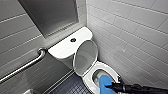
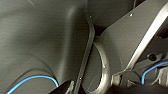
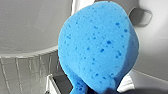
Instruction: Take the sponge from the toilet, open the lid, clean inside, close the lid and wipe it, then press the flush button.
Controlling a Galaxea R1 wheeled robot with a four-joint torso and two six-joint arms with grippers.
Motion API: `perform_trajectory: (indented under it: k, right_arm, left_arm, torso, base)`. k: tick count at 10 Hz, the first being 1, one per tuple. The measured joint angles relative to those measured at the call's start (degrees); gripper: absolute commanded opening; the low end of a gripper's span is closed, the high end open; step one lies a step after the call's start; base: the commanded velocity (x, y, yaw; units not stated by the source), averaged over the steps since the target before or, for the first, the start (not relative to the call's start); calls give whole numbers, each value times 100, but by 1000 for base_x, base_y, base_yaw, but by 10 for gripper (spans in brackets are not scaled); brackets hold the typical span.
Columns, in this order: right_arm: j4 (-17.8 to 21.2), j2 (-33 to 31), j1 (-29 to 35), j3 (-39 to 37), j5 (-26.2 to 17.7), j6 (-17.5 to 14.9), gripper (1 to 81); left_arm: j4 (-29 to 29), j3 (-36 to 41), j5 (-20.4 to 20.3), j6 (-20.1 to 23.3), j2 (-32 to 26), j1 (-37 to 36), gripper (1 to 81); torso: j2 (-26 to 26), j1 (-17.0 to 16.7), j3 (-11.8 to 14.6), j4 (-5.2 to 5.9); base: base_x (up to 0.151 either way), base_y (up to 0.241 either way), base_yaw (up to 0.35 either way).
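The white toilet [image 1: 109, 68] stands in the corner with its lid [image 1: 86, 57] raised upright against the tank. The dark flush button [image 1: 73, 39] sits in the middle of the tank top. My right gripper [image 1: 110, 86] comes in from the lower right and is shut on the blue sponge [image 1: 104, 83], which hangs over the near part of the open bowl. Seen from the right wrist, the sponge [image 3: 100, 47] looms large, pinched at its lower end, with white ceramic behind it. My left gripper is open.
A metal grab bar [image 1: 25, 66] runs along the left tiled wall. The right tiled wall [image 1: 135, 37] stands close beside the toilet. Dark floor tiles [image 1: 70, 86] lie left of the bowl. A blue cable [image 2: 32, 78] crosses dark robot parts.
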Motion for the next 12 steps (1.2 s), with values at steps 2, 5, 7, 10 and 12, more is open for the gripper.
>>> perform_trajectory:
  k: [2,5,7,10,12]
  right_arm:
    - [0,783,177,-686,-115,308,10]
    - [0,1607,282,-1735,-208,618,10]
    - [-20,2161,367,-2462,-269,702,10]
    - [-319,2977,411,-3256,-411,800,10]
    - [-629,3121,402,-3488,-581,811,10]
  left_arm:
    - [-1,0,0,0,0,0,811]
    - [0,-2,0,0,-2,0,811]
    - [0,-2,0,0,0,0,811]
    - [-1,-35,0,0,15,1,811]
    - [-1,-35,0,0,17,0,811]
  torso:
    - [0,0,0,0]
    - [0,0,0,0]
    - [0,0,0,0]
    - [0,0,0,0]
    - [0,0,0,0]
  base:
    - [0,0,0]
    - [0,0,0]
    - [0,0,0]
    - [0,0,0]
    - [0,0,0]
